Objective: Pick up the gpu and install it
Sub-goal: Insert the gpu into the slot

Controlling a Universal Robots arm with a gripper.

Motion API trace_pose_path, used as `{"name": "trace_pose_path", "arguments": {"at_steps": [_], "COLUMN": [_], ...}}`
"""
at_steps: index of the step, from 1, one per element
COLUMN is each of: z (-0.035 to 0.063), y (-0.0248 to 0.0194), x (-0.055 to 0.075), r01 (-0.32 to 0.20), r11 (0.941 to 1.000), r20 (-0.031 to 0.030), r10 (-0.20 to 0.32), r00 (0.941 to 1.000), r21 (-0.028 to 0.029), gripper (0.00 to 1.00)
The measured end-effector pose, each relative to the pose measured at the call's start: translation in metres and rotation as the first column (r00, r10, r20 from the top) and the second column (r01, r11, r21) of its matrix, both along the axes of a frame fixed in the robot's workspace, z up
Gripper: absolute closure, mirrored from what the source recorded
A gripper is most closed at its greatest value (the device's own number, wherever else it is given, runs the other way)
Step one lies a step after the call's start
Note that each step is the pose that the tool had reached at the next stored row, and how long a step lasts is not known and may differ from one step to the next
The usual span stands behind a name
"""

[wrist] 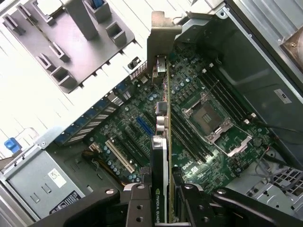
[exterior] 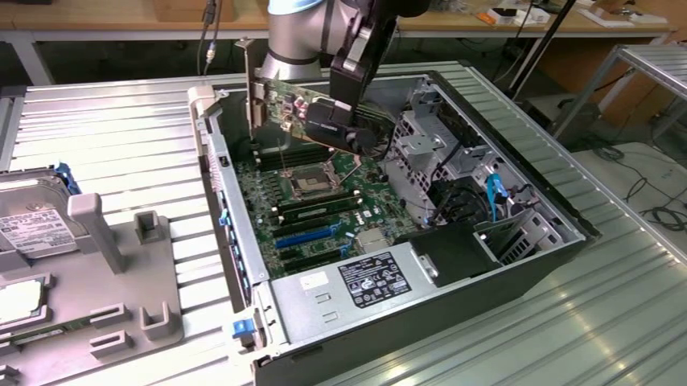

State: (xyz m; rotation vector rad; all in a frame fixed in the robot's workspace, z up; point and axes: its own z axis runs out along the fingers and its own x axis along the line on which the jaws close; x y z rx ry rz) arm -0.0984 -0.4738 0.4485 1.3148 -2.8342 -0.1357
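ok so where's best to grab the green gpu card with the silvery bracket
By the black-cooler end of the green gpu card, away from its silvery end bracket, pinching its flat faces from above. It stands on edge over the green motherboard, as the black gripper holds it now.

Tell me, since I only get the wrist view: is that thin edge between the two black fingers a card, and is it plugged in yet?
Observer: Yes. The gripper is shut on the gpu. In the exterior view it looks to hang above the motherboard, not seated.
Operator: What does it look like side-on?
Observer: A green board with a black cooler. Its silvery bracket is at the end toward the exterior view's left.
Operator: Anything else nearby?
Observer: A blue cable runs down at the exterior view's right, past the motherboard.
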Motion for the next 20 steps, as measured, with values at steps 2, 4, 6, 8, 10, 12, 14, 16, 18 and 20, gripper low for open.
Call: {"name": "trace_pose_path", "arguments": {"at_steps": [2,4,6,8,10,12,14,16,18,20], "z": [0.0,0.0,0.0,0.0,0.0,0.0,0.0,0.0,0.0,0.0], "y": [0.0,0.0,0.0,0.0,0.0,0.0,0.0,0.0,0.0,0.0], "x": [0.0,0.0,0.0,0.0,0.0,0.0,0.0,0.0,0.0,0.0], "r01": [-0.013,-0.031,-0.041,-0.052,-0.065,-0.076,-0.096,-0.109,-0.126,-0.135], "r11": [0.9999,0.9995,0.9992,0.9986,0.9979,0.9971,0.9954,0.994,0.9921,0.9908], "r20": [0.0001,0.0,0.0,0.0,0.0,0.0,0.0,0.0,0.0,0.0], "r10": [0.013,0.031,0.041,0.052,0.065,0.076,0.096,0.109,0.126,0.135], "r00": [0.9999,0.9995,0.9992,0.9986,0.9979,0.9971,0.9954,0.994,0.9921,0.9908], "r21": [0.0001,0.0,0.0,0.0,0.0,-0.0001,0.0,0.0,0.0,0.0], "gripper": [0.73,0.73,0.73,0.73,0.73,0.73,0.73,0.73,0.73,0.73]}}
